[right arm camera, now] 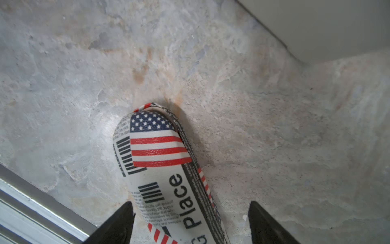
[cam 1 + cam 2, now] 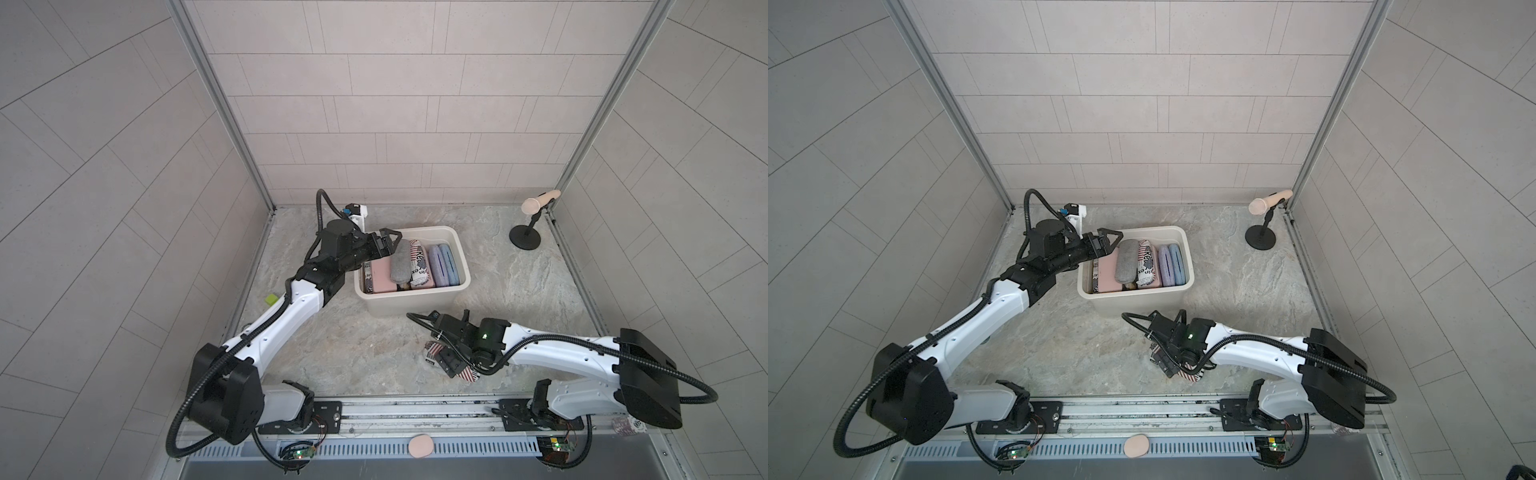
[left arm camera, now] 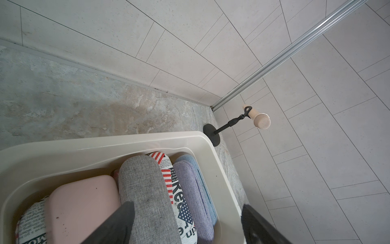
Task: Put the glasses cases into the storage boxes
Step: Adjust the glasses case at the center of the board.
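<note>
Marbled stone tabletop [image 2: 353, 353], flag-print case [image 1: 160, 169] flat, long axis running between parted jaws of right gripper [image 1: 190, 206], arm stretched low, left gripper [image 2: 388, 244] spread over grey case [image 2: 401, 262] in bin [image 2: 395, 305].

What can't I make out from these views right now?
- Flag-print case: in both top views the right gripper covers its middle. The right wrist view's edge cuts off its near end.
- Bin: lower layer hidden under the grey case and its neighbours, in the top and left wrist views.
- Pink oval on the front rail: too small to identify.
- Patterned thing: mostly covered by the right arm.
</note>
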`<action>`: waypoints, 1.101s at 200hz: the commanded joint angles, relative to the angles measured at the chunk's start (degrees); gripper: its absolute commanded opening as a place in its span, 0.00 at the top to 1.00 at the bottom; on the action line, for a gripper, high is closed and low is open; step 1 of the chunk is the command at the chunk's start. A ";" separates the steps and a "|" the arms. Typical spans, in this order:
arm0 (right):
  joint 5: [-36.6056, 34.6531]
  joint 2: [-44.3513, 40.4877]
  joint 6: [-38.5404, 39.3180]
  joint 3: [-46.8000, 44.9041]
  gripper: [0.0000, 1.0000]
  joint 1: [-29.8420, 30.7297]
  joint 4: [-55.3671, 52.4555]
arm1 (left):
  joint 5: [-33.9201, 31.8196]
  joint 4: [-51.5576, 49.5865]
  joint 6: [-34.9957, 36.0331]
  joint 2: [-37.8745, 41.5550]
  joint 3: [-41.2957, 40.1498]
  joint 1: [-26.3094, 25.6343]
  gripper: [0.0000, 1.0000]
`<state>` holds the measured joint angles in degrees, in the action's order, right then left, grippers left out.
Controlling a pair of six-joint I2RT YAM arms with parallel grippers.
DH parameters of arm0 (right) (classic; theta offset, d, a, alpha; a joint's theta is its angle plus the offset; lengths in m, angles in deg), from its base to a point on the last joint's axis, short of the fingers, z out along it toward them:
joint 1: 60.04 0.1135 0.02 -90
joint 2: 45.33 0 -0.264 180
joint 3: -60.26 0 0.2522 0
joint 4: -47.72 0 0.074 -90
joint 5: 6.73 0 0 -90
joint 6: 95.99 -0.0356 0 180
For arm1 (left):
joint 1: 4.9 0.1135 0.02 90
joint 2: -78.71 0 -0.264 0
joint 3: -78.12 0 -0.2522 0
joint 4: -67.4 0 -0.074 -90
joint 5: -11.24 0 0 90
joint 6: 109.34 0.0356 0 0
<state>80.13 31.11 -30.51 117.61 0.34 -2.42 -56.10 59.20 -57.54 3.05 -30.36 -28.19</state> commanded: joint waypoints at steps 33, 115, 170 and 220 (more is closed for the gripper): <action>2.98 1.97 1.48 -0.66 0.14 0.88 2.54 | -0.64 -0.64 1.19 1.13 1.19 -0.18 0.13; -2.65 4.07 -1.56 -1.83 0.32 0.73 2.77 | -0.95 -0.90 1.28 1.35 1.13 -0.17 0.13; -5.61 2.69 -4.34 -3.20 0.42 -4.48 3.30 | -1.37 -1.12 1.50 1.38 1.13 -0.18 0.13; -4.77 -1.93 -4.70 -4.93 0.35 -9.69 4.29 | -1.47 -1.35 1.59 1.10 1.37 -0.18 0.13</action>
<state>77.51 30.94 -34.46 113.42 -8.75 3.65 -57.20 57.78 -56.79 3.18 -30.36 -28.19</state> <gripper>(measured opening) 0.621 0.866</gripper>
